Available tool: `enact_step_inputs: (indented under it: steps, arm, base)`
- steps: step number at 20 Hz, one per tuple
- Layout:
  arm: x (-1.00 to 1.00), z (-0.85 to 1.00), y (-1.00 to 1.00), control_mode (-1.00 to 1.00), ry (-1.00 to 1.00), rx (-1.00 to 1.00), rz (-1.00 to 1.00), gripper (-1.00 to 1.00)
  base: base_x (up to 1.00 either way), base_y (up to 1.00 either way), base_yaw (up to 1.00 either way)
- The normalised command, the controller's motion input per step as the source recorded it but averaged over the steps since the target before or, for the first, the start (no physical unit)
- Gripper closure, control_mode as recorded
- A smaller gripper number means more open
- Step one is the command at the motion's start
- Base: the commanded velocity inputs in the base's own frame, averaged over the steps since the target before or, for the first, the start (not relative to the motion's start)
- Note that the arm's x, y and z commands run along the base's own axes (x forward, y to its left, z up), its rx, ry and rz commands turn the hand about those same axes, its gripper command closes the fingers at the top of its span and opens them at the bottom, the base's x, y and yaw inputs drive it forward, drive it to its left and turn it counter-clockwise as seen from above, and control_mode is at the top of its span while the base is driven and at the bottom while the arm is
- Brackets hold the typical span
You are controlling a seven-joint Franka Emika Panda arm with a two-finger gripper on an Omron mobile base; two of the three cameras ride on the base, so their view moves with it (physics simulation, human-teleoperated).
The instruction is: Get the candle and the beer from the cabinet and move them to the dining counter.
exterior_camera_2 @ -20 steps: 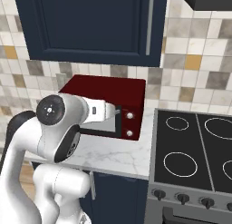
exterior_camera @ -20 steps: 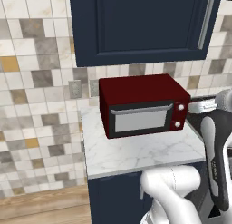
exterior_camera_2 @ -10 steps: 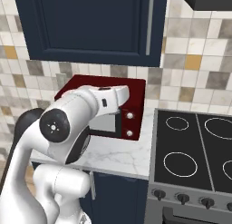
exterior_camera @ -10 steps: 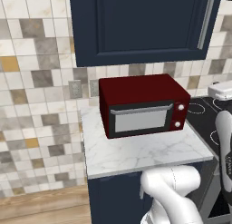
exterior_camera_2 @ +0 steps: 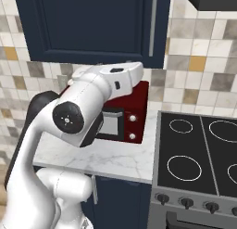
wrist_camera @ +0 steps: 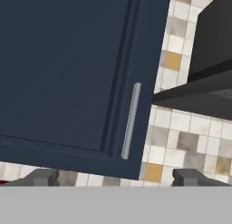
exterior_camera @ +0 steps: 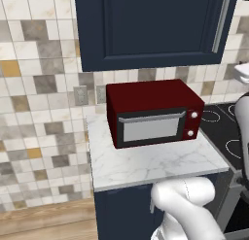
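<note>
The cabinet (exterior_camera: 155, 25) hangs on the wall above the worktop with its panelled door shut. Its long silver bar handle (exterior_camera: 221, 24) runs down the door's right side. In the hand view the door (wrist_camera: 68, 69) and the handle (wrist_camera: 130, 121) lie ahead of my gripper (wrist_camera: 115, 177), a little way off. The gripper is open, its fingertips (wrist_camera: 43, 177) wide apart with nothing between them. From the right base view my wrist (exterior_camera_2: 122, 77) is raised in front of the microwave, below the handle (exterior_camera_2: 152, 26). The candle and the beer are hidden. The dining counter is out of view.
A red microwave (exterior_camera: 151, 112) stands on a small marble worktop (exterior_camera: 146, 163) under the cabinet. A black stove top (exterior_camera_2: 199, 154) adjoins it on the right, with a dark range hood (wrist_camera: 204, 60) above. The wall behind is tiled.
My arm has swung up and to the right. The hand rose from in front of the microwave toward the cabinet's handle. The gripper stayed open.
</note>
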Motion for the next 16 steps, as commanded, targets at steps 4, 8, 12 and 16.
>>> enact_step_inputs:
  steps: [4,8,12,16]
  arm:
    - [0.58,-0.03,0.10,-1.00,-0.03,0.00,-0.11,-1.00]
    - [0.46,-0.02,0.01,-1.00,0.00,0.00,-0.06,-1.00]
    - [0.51,0.00,-0.02,-1.00,-0.02,0.01,0.01,-1.00]
    - [0.48,0.00,-0.21,-1.00,-0.02,0.04,0.05,-1.00]
  base:
    - [0.00,0.00,0.00]
    - [0.00,0.00,0.00]
    - [0.00,0.00,0.00]
    - [0.00,0.00,0.00]
